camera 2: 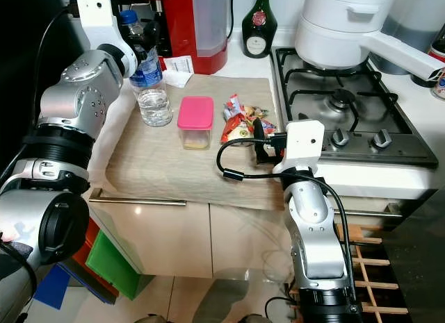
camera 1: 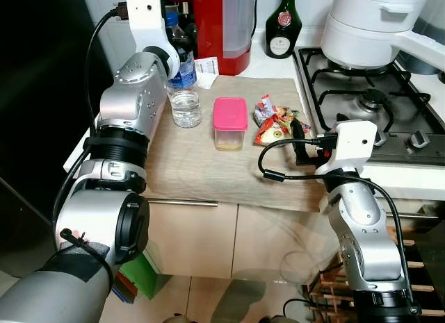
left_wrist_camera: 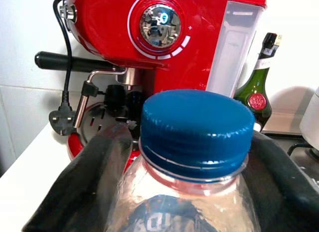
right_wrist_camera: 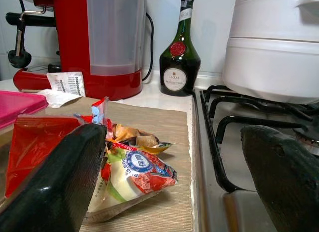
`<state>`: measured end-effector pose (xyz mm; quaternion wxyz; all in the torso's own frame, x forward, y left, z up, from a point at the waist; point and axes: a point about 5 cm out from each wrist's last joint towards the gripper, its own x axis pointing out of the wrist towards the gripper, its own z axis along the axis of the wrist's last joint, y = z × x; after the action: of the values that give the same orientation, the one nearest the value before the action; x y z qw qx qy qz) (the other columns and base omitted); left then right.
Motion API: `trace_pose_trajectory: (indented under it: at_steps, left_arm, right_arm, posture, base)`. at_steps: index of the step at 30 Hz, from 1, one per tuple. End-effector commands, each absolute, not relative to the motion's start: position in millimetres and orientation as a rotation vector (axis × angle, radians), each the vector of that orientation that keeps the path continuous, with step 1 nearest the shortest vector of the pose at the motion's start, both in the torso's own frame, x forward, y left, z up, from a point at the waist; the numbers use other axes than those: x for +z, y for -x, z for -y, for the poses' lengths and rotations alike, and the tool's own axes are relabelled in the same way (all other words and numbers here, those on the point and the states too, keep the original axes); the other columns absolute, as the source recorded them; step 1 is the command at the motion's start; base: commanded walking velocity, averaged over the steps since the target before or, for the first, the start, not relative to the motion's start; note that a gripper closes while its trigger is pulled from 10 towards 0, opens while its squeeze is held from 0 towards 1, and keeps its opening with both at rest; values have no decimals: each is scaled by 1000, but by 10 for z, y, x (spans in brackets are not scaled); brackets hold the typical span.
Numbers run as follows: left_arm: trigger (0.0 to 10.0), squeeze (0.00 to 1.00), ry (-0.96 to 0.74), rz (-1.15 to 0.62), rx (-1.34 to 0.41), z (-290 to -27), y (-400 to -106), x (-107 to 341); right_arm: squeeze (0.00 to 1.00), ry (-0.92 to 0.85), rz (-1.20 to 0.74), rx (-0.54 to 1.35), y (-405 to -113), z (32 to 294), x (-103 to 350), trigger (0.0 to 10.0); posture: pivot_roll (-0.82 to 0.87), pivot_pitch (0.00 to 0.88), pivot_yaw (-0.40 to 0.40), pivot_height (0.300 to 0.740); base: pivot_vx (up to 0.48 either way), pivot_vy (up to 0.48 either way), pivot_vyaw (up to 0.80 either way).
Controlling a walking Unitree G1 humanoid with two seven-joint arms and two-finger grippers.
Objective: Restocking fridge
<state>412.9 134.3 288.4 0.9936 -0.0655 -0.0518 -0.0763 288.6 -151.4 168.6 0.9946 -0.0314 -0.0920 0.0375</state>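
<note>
A clear water bottle [camera 1: 184, 94] with a blue cap [left_wrist_camera: 197, 124] stands at the back left of a beige mat [camera 1: 201, 170] on the counter. My left gripper [camera 1: 179, 38] reaches in level from the front, and its black fingers [left_wrist_camera: 94, 182] press both sides of the bottle just under the cap. Right of the bottle stands a small tub with a pink lid [camera 1: 230, 121]. A heap of colourful snack packets [camera 1: 272, 121] lies beside the tub. My right gripper [camera 1: 300, 139] is open, low over the mat, with one finger [right_wrist_camera: 75, 177] right beside the packets [right_wrist_camera: 129, 167].
Behind the mat stand a red coffee machine [camera 1: 222, 24], a paper slip [camera 1: 206, 71] and a dark green bottle [camera 1: 281, 21]. A gas hob [camera 1: 361, 101] with a large white pot [camera 1: 368, 24] borders the mat on the right. Below is a cabinet handle [camera 1: 181, 203].
</note>
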Motion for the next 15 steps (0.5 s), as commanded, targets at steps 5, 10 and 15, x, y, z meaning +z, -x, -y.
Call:
trace_pose_trajectory:
  at_steps: [5,10,15]
  left_arm:
    - [0,0,92,95,-144,-1349,-4110,2757]
    - [0,0,59,146,-175,-1323,-4080,2812]
    - [10000,0,11,188,-156,-1322,-4058,2839]
  right_arm:
    - [325,72,192,87,-2914,1491,1719,10000]
    - [322,71,191,90,-2922,1487,1718,10000]
    - [325,70,188,93,-2924,1480,1710,10000]
  posture:
    - [-49,0,48,740]
    - [-46,0,45,740]
    - [-44,0,45,740]
  base:
    - [0,0,0]
    - [0,0,0]
    - [0,0,0]
